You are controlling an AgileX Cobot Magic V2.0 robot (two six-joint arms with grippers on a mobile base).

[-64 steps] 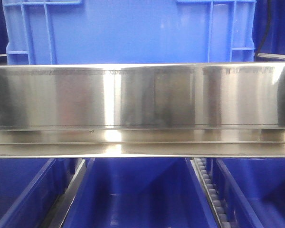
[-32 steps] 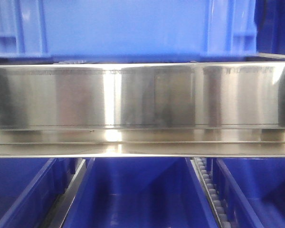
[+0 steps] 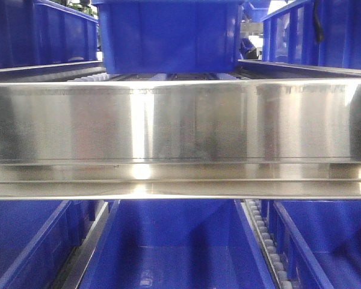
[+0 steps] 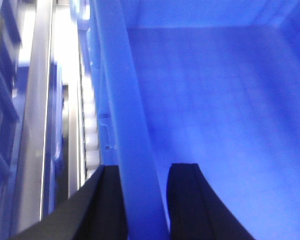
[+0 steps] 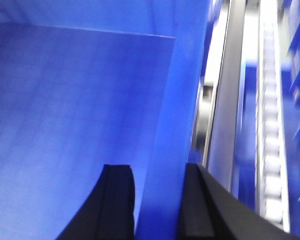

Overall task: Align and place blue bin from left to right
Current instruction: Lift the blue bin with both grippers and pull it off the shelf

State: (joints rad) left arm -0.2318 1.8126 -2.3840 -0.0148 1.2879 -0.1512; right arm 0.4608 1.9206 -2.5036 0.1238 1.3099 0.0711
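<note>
Above and behind the rail point(image 3: 180, 120), the bin point(image 3: 168, 42) is hanging low over the rollers point(image 3: 87, 78), roughly at the rail's mid-span; whether its base is resting on them cannot be told. Left gripper point(image 4: 145, 170): straddling the bin's left wall, one black finger outside and one inside, both appearing to be pressing the plastic, so clamping it. Right gripper point(image 5: 155, 170): pinching the right wall in the same way. Left neighbour point(image 3: 42, 33) and right neighbour point(image 3: 313, 36): blue bins standing above the rail toward its two ends, apart from the held bin. Lower bins point(image 3: 174, 247): lying below the rail, open tops facing up. Handling, as a judgement: both arms should be travelling together and level, holding the bin's front face parallel to the rail, and letting go only once the base is bearing fully on the rollers, since a free-rolling track is likely to let a skewed bin drift toward a neighbour. Materials: bin of moulded plastic, smooth and slightly glossy, with walls tapering downward and a flat floor; rail of brushed steel, mirror-bright, with a stepped lip along its lower edge; rollers small, pale and cylindrical, running in rows; fingers matte black and flat-faced.
</note>
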